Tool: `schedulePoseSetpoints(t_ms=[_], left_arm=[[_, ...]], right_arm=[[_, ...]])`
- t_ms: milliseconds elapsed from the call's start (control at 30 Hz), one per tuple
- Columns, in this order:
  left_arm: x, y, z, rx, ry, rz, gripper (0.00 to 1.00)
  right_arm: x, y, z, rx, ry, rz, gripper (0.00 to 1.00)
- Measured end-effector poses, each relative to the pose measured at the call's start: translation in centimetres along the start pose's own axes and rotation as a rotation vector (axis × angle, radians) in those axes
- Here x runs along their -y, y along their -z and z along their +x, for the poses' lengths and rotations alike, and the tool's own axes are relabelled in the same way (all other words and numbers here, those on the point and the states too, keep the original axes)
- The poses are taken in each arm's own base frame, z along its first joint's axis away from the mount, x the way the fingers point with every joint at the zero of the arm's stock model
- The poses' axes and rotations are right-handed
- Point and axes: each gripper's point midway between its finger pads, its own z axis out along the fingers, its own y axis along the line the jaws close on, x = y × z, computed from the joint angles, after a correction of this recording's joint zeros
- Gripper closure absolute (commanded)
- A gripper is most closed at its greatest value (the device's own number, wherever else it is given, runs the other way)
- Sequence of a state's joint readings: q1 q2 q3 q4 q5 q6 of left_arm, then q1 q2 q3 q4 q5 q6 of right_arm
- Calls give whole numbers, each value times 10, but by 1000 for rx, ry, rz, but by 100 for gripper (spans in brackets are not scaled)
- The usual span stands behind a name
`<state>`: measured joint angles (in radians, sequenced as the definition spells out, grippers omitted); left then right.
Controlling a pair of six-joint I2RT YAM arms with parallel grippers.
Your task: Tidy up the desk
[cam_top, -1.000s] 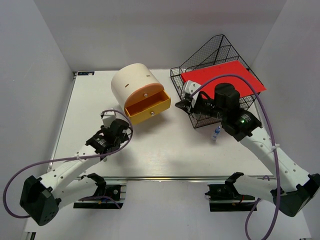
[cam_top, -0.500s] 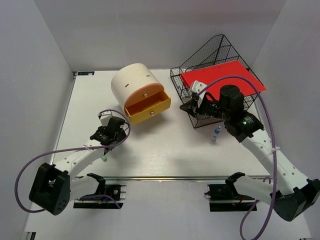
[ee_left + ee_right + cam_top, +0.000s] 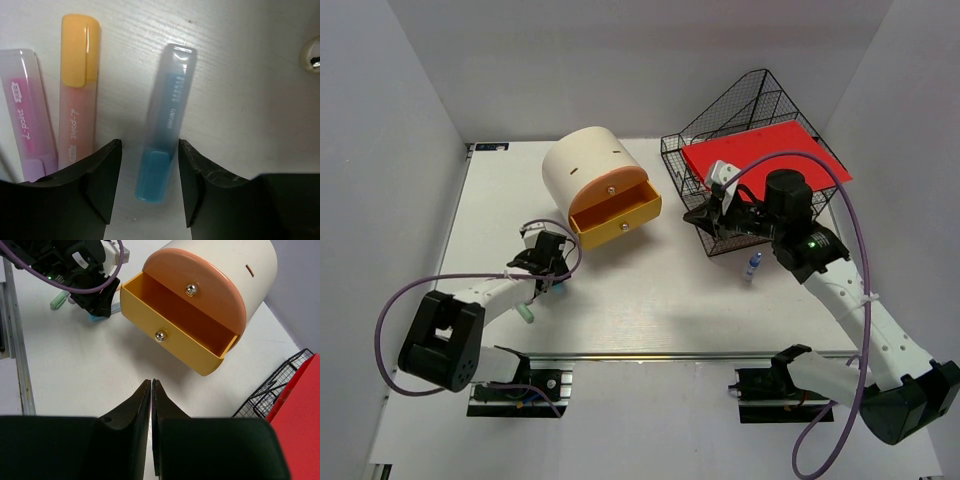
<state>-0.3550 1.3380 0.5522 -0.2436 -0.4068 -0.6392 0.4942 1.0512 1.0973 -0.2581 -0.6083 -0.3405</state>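
Observation:
The white desk carries three highlighters lying side by side in the left wrist view: pink, orange and blue. My left gripper is open and low over the desk, one jaw on each side of the blue highlighter's coloured end, not touching it. In the top view this gripper is at the left-middle of the desk. My right gripper is shut and empty, held above the desk in front of the wire rack.
A cream drawer box with its orange drawer pulled open stands at the back. A black wire rack holds a red folder. A green highlighter and a small blue-capped item lie loose.
My left arm has folded back and its gripper has moved down and left, over the highlighters. My right gripper has drawn slightly right, toward the rack.

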Motion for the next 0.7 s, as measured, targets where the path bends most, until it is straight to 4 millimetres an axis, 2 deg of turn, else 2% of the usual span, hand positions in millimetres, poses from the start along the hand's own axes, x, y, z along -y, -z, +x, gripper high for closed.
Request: schedulePoseSetpoints(t_ms=[200,333,367,533,567,600,700], left_arm=[[0,-6,-5,9,-2,10,45],[2,-9,-6,11,-12,21,58],[3,-9,-6,10,-15,21,63],[5,-8,-6,0,-19,38,74],[6,-6,-5,-7,-18,45,78],[7,-3,-4,-14,-21,52,87],[11,13,-7,-7,-5,90,90]], right_arm=[[0,4,-2,12,-8,-4,90],[0,6,-1,21,-13,-5,91],[1,6,-2,24,-11,-4,90],[1,8,-1,31,-9,-1,91],[1,8,0,30,-11,-2,91],[0,8,0,30,-12,-3,91],[0,8,1,31,-13,-6,91]])
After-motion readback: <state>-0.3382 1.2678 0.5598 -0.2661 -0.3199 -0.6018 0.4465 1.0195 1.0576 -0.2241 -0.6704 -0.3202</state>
